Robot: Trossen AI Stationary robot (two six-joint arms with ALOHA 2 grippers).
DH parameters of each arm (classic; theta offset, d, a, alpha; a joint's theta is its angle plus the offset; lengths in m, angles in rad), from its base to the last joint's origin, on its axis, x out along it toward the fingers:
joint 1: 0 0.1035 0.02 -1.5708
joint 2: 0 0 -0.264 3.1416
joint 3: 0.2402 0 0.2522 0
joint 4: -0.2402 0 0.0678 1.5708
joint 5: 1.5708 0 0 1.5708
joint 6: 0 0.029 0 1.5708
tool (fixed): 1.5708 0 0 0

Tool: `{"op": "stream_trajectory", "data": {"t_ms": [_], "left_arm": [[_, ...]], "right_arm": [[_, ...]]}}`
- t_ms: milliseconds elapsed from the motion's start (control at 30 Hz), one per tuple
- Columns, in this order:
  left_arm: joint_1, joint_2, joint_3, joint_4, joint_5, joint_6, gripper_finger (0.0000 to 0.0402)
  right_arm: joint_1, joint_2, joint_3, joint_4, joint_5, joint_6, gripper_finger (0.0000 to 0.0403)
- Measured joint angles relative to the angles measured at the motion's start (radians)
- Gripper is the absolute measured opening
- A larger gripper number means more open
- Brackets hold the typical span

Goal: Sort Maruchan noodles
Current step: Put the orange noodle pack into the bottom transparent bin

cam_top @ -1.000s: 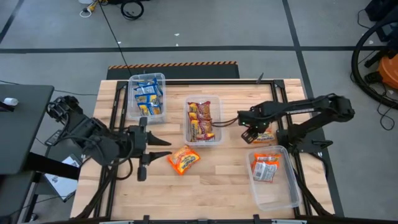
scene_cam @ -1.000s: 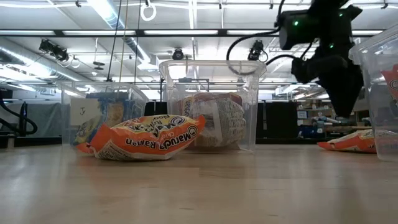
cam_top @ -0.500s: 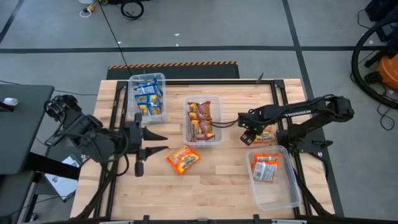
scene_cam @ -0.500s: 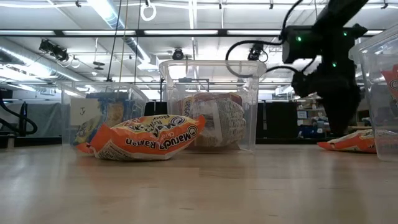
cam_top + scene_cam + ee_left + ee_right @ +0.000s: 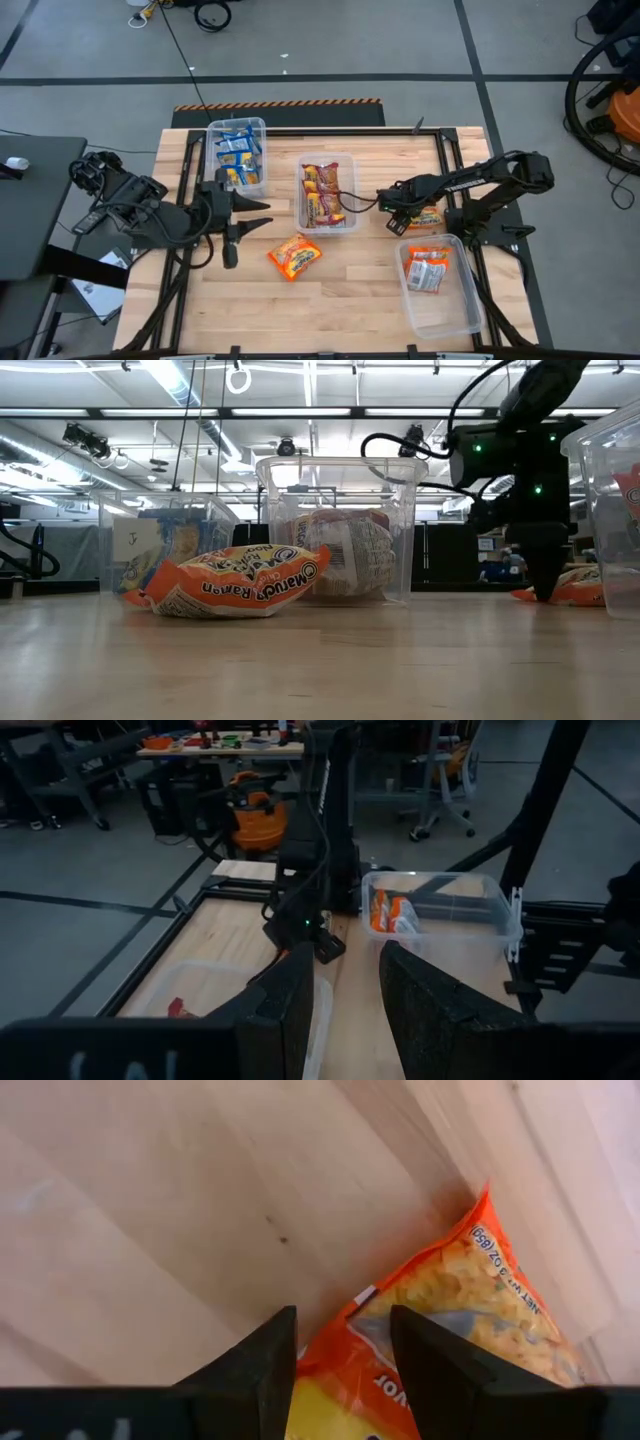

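Two orange-and-white Maruchan packets lie flat on the wooden table. One [image 5: 295, 256] [image 5: 235, 582] is in the middle. The other [image 5: 428, 216] [image 5: 575, 585] [image 5: 450, 1310] is toward the right, under my right gripper [image 5: 397, 212] [image 5: 340, 1355]. That gripper is open and points down, its fingers standing either side of the packet's left end. My left gripper [image 5: 250, 215] [image 5: 345, 1010] is open and hovers at the table's left, pointing right. Blue packets fill the far-left bin [image 5: 237, 152], red ones the middle bin [image 5: 327, 190], orange ones the near-right bin [image 5: 440, 285]. My right gripper comes from above, pointing down, with its open fingers [image 5: 265, 1365] astride the left corner [image 5: 345, 1320] of the orange packet, which lies flat on the table. In the low view the fingertips [image 5: 545, 592] reach table height, but I cannot tell whether they touch the packet.
The three clear bins stand on the table: one far left, one centre, one near right [image 5: 440, 905]. Bare wood [image 5: 350, 290] lies along the near edge between the middle packet and the near-right bin. A black frame borders the table.
My right gripper has come down onto the right-hand orange packet's left end, shifting slightly toward the table's left. My left gripper has moved toward the table's far edge. Both packets have stayed where they were.
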Motion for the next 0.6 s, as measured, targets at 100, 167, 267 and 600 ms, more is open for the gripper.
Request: {"op": "stream_trajectory", "data": {"t_ms": [100, 167, 267, 600], "left_arm": [[0.001, 0.0, 0.0, -0.007, 0.0, 0.0, 0.0123], [0.001, 0.0, 0.0, -0.014, 0.001, 0.0, 0.0123], [0.001, 0.0, 0.0, -0.013, 0.0, 0.0, 0.0123], [0.001, 0.0, 0.0, -0.013, 0.001, -0.002, 0.0123]], "right_arm": [[0.0, 0.03, 0.003, 0.001, 0.003, 0.024, 0.0163], [0.0, 0.043, 0.003, 0.001, 0.003, 0.043, 0.0155], [0.0, 0.044, 0.003, 0.005, 0.006, 0.079, 0.0132], [0.0, -0.026, -0.001, -0.007, 0.06, 0.152, 0.0009]]}}
